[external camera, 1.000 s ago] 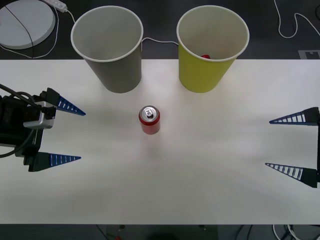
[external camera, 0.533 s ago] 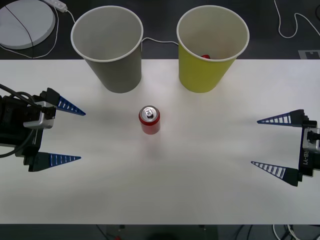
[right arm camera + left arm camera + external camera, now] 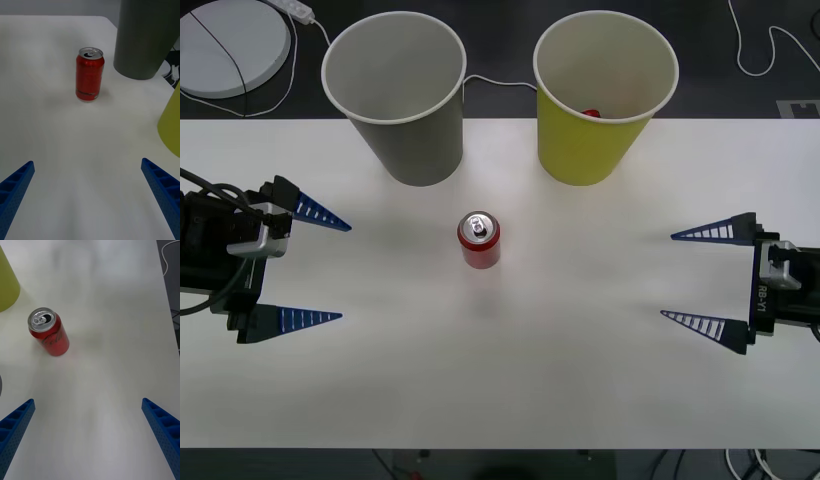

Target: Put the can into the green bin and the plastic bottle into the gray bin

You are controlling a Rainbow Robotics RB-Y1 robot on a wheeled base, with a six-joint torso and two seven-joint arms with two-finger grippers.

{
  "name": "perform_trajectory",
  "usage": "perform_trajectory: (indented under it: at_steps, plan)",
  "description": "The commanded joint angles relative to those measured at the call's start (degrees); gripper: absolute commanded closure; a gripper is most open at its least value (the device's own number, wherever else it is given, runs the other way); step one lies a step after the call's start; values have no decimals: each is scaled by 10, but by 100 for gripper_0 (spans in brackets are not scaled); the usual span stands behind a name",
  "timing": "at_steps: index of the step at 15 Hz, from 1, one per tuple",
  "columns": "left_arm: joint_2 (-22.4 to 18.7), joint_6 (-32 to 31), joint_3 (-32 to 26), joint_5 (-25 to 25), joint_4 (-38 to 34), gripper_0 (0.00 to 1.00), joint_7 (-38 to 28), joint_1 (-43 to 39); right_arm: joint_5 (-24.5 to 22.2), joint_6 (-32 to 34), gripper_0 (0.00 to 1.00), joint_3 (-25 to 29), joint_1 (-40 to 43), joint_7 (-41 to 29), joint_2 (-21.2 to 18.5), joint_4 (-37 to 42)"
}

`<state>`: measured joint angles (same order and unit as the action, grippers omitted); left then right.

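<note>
A small red can (image 3: 479, 240) with a silver top stands upright at the middle of the white table, in front of the two bins; it also appears as the can (image 3: 89, 74) and the can (image 3: 48, 331). The gray bin (image 3: 395, 95) stands at the back left, the green bin (image 3: 604, 95) at the back right with something red inside. My right gripper (image 3: 668, 276) is open, right of the can and well apart from it. My left gripper (image 3: 344, 272) is open at the left side. The plastic bottle is out of view.
The white table's (image 3: 560, 380) far edge runs just behind the bins. Past it lie a round white disc (image 3: 225, 45) at the far left and white cables (image 3: 765, 55) at the far right. Open table surface surrounds the can.
My right gripper has moved left across the table toward the can, still open. The left gripper, the can and both bins have stayed put.
</note>
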<state>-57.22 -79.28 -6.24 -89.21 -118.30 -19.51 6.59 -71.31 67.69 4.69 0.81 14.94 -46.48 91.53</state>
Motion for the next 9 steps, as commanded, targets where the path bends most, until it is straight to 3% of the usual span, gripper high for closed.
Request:
perform_trajectory:
  at_steps: [1, 9]
  plan:
    - [0, 0, 0, 0, 0, 0, 0, 0, -1, -5, 0, -27, -38, 4, 35, -49]
    - [0, 0, 0, 0, 0, 0, 0, 0, -1, -6, 0, -57, -134, 33, 151, -195]
